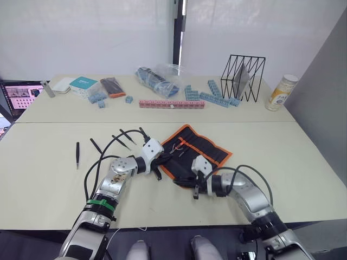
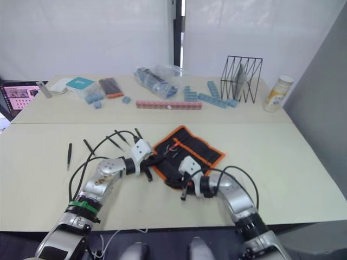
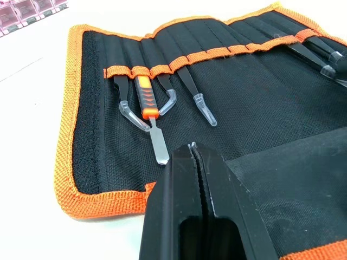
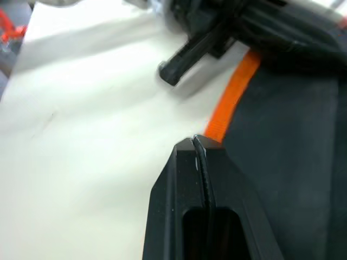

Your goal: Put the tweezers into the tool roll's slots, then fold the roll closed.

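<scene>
The tool roll lies open on the worktop, between the two arms, near the front edge, orange trim all round and an orange strip across its inner face. The left gripper sits at the roll's left edge, fingers pressed together with nothing visible between them, tips over the black fabric just below the slots. Items already seated in the slots: a curved tweezer with a clear tip cap, an orange-handled tool with a flat metal blade, two more capped tweezers beside it, and others at the far end of the strip. The right gripper is at the roll's near edge, fingers together, tips right at the orange edge band; whether they pinch the fabric cannot be told. Five loose tweezers lie on the worktop left of the roll: one well apart to the far left, four nearer, partly among the left arm's cables. Blue bricks, a wire rack and a can sit at the back of the worktop.
</scene>
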